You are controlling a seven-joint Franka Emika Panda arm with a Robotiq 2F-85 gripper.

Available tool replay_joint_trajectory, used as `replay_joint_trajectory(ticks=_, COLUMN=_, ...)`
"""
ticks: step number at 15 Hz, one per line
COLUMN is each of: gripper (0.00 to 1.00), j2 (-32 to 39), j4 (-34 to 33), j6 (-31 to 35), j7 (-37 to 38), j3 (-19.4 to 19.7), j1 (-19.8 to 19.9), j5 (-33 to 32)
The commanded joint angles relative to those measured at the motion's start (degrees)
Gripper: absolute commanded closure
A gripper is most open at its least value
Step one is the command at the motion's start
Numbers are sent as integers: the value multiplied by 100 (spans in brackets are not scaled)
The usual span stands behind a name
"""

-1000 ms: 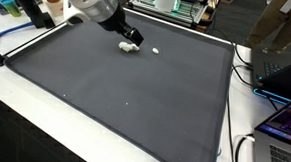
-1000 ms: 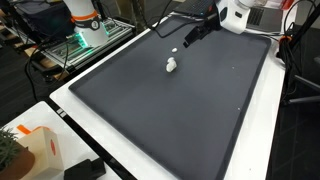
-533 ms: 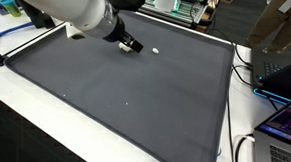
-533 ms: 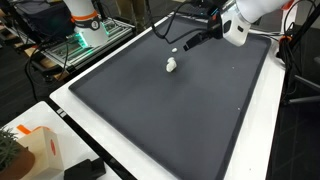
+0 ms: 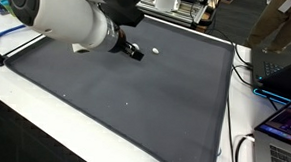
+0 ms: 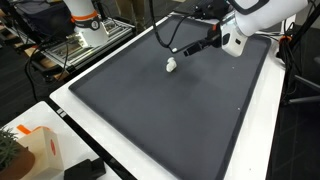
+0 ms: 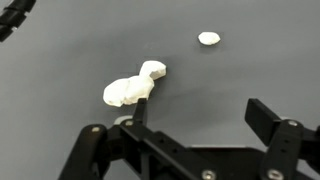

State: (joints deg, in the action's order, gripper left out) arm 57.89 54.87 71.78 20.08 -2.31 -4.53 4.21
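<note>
A white crumpled lump [image 7: 133, 87] lies on a dark grey mat [image 7: 60, 60]. It shows in an exterior view [image 6: 171, 66] near the mat's far part. A small white disc [image 7: 208, 38] lies a little beyond it and shows in an exterior view [image 5: 155, 50]. My gripper [image 7: 200, 115] is open and empty, just above the mat. Its left finger is next to the lump and the lump lies outside the jaws. In an exterior view the gripper [image 5: 134, 52] hides the lump. In an exterior view the gripper [image 6: 187, 47] hangs just behind the lump.
The mat [image 5: 134, 105] covers most of a white table [image 5: 43, 126]. Laptops [image 5: 283, 128] and cables stand along one side. A second robot base [image 6: 85, 25] and an orange-marked box [image 6: 40, 150] stand beyond the mat's edges.
The arm has come down over the mat and the gripper has moved closer to the lump. The lump and disc have not moved.
</note>
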Motion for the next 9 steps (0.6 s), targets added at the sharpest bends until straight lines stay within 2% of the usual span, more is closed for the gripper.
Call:
replay_joint_trajectory(ticks=1, gripper=0, j2=156, j4=-246, j6=-194, j7=78, j3=62, j1=-68, j5=197)
replay_joint_trajectory(ticks=3, gripper=0, j2=-303, j4=343, j6=120, j7=19, j3=-42, j1=-43, j5=74)
replay_joint_trajectory(ticks=4, gripper=0, j2=-758, j4=968, j6=402, j7=-101, j3=-29, j1=-84, j5=-43)
replay_joint_trajectory(ticks=7, gripper=0, j2=-1382, j4=1605, j6=885, j7=-336, j3=30, j1=-127, j5=-300)
replay_joint_trajectory(ticks=9, gripper=0, j2=-1830, j4=2036, j6=1480, j7=-676, j3=82, j1=-186, j5=-416)
